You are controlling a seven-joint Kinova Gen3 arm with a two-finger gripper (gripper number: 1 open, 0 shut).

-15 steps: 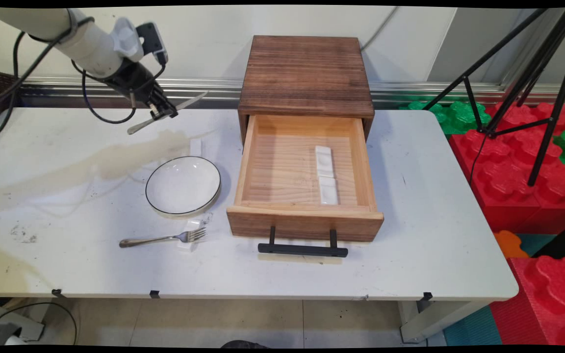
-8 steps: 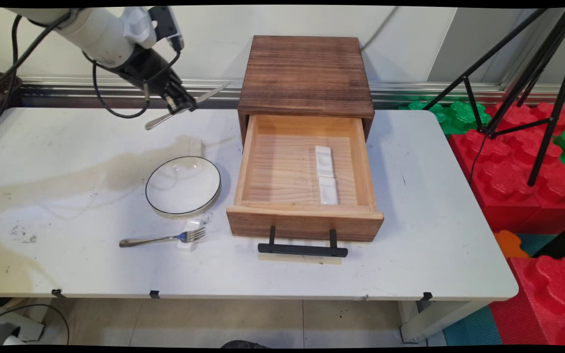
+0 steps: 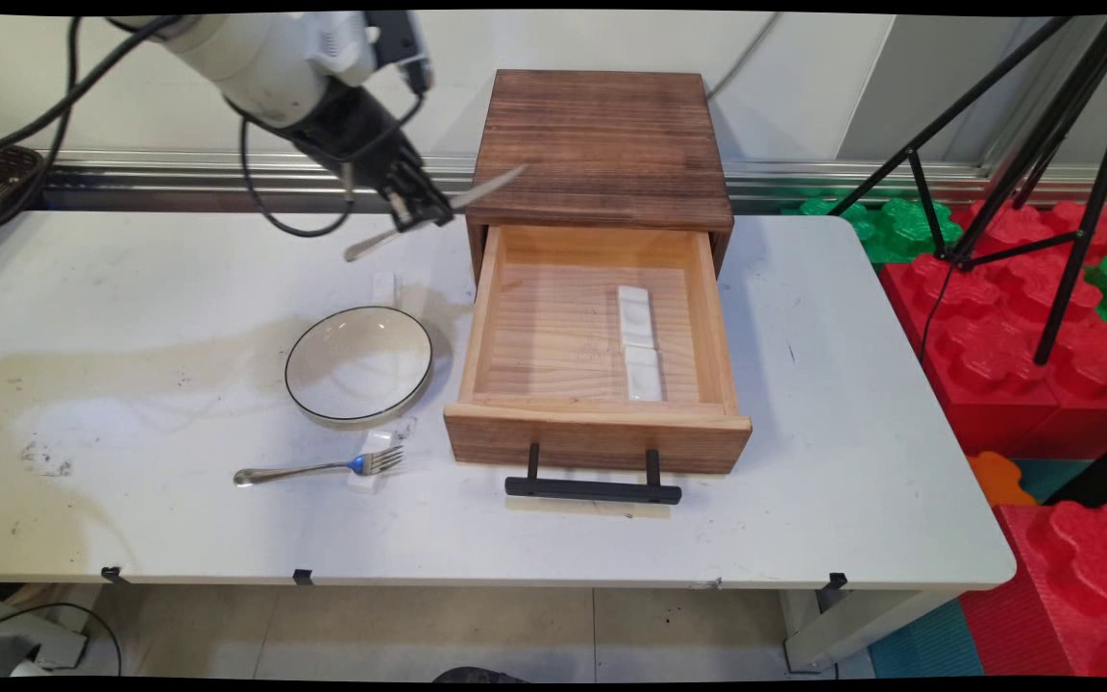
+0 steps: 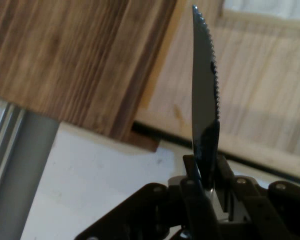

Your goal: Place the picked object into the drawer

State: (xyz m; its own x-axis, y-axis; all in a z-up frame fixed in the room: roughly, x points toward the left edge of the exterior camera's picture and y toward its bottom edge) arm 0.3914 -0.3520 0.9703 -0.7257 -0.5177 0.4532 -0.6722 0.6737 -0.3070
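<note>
The gripper, clamped on a serrated knife, has been carried rightward since the earlier frames and is held above the table beside the cabinet. The open drawer contains two white rests. The bowl is empty; a fork lies nearby.

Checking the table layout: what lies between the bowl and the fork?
In the main view, a small clear block sits between the bowl and the fork, by the fork's tines; otherwise bare table.
</note>
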